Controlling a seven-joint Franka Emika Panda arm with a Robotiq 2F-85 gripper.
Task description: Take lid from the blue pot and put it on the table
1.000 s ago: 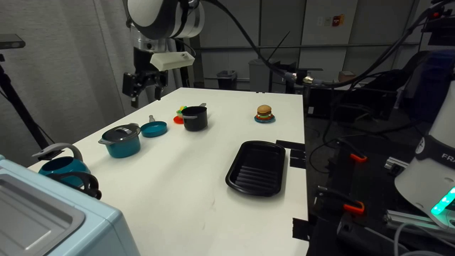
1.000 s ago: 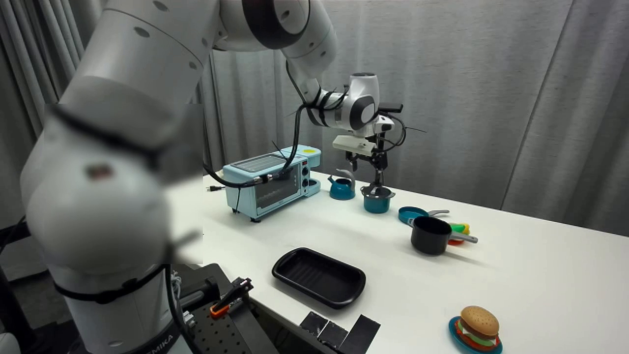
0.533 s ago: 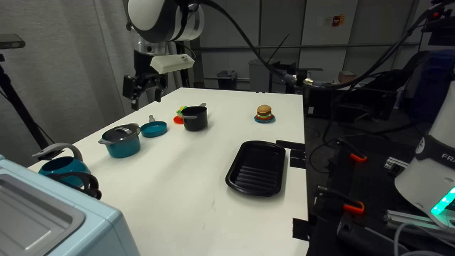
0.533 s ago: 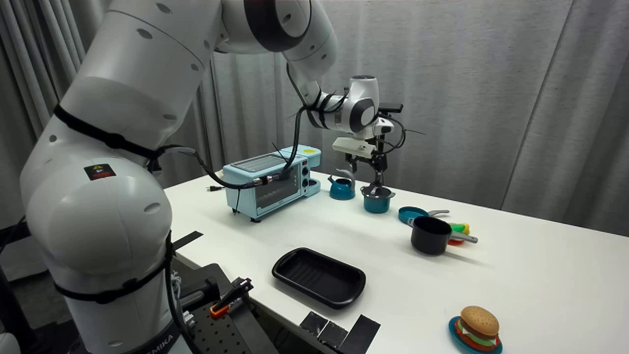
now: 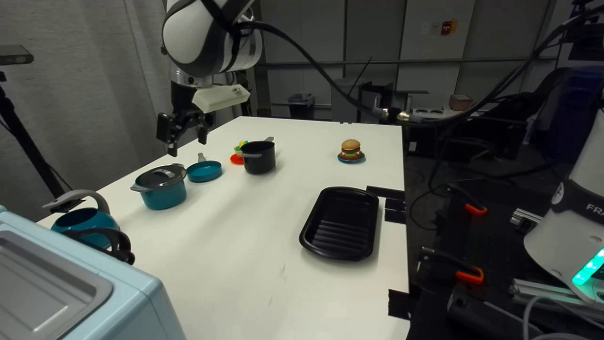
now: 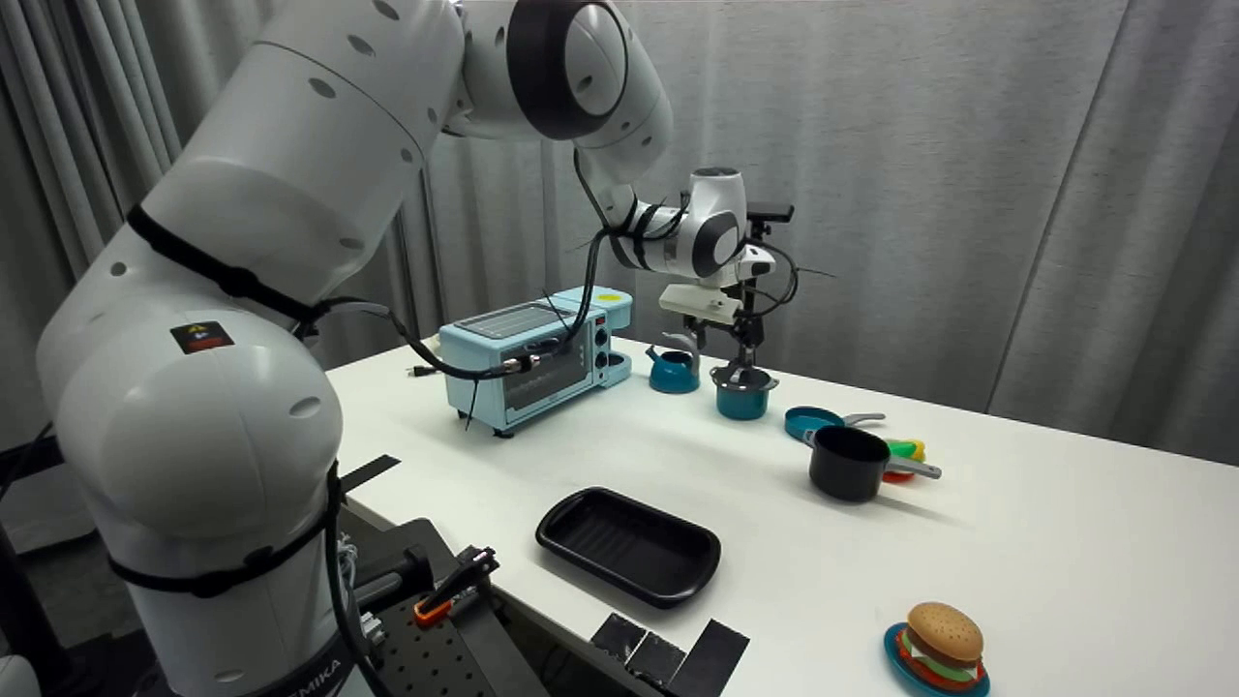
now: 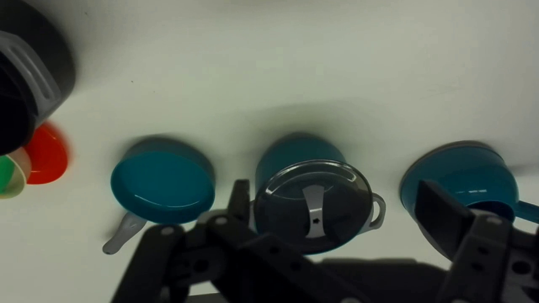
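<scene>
The lid (image 5: 158, 175) is round, dark and shiny with a grey strap handle. It sits on the blue pot (image 5: 165, 197), which has grey side handles and stands on the white table (image 5: 264, 212). An exterior view also shows the lid (image 6: 743, 376) on the pot (image 6: 741, 403). My gripper (image 5: 188, 145) is above the cookware, open and empty; it also shows in an exterior view (image 6: 721, 350). In the wrist view the lid (image 7: 290, 198) and pot (image 7: 299, 145) lie between the open fingers (image 7: 332, 186), nearer the left finger, which hides part of the pot's left handle.
A blue pan (image 7: 164, 185) and a blue kettle (image 7: 459, 176) flank the pot. A black pot (image 5: 258, 158), a black tray (image 5: 342, 224), a toy burger (image 5: 350, 148) and a light-blue toaster oven (image 6: 528, 353) also stand on the table.
My gripper stays nearly still at first, then moves down closer to the table, shifting slightly left in an exterior view. The lid and pot have not moved. The fingers stay open.
</scene>
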